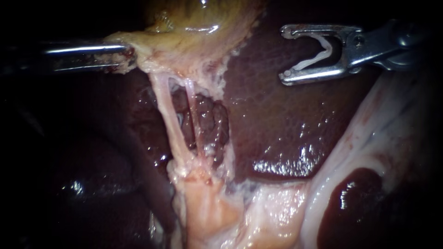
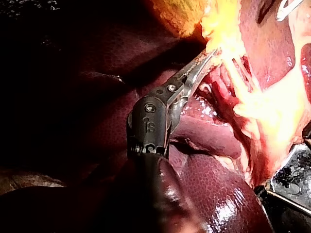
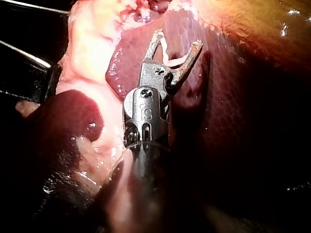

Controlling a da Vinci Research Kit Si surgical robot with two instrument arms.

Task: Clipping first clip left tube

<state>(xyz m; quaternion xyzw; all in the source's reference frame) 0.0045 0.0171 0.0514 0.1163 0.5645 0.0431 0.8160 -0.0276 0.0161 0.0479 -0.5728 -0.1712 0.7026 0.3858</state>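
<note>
Two tubes run taut between the gallbladder [image 1: 198, 18] and the pale tissue below, crossing a hollow in the liver [image 1: 277, 120]. The left tube [image 1: 167, 115] is the thicker, and the right tube [image 1: 193, 115] lies just beside it. My left instrument [image 1: 124, 53] has its jaws closed on the gallbladder's edge, holding it under tension. My right instrument [image 1: 286, 55], well apart over the liver, carries an open clip [image 1: 318, 57] between wide-spread jaws, each jaw touching a clip leg. I judge the left tube soft, slippery and easily torn. The clip should straddle its bare middle stretch, clear of its neighbour.
</note>
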